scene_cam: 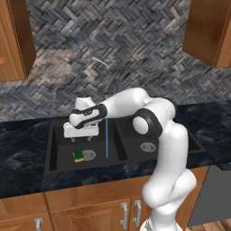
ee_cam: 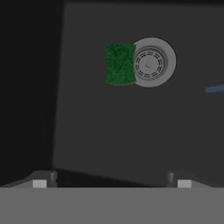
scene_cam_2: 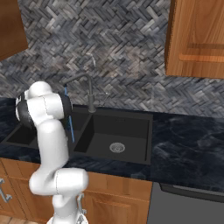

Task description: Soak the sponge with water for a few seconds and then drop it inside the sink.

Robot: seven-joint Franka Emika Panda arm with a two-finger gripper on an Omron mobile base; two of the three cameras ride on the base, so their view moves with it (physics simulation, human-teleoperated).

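The sponge lies on the floor of the left basin of the black sink, green side up, touching the round silver drain. In the hand view the sponge overlaps the drain's left edge. A thin blue stream of water falls straight into the left basin near the divider, right of the sponge. My gripper hangs open above the left basin, over and slightly behind the sponge, holding nothing. Its fingertips stand wide apart in the hand view.
The slim dark faucet rises behind the sink's divider. The right basin has its own drain. Dark marbled countertop surrounds the sink. Wooden cabinets hang above on both sides.
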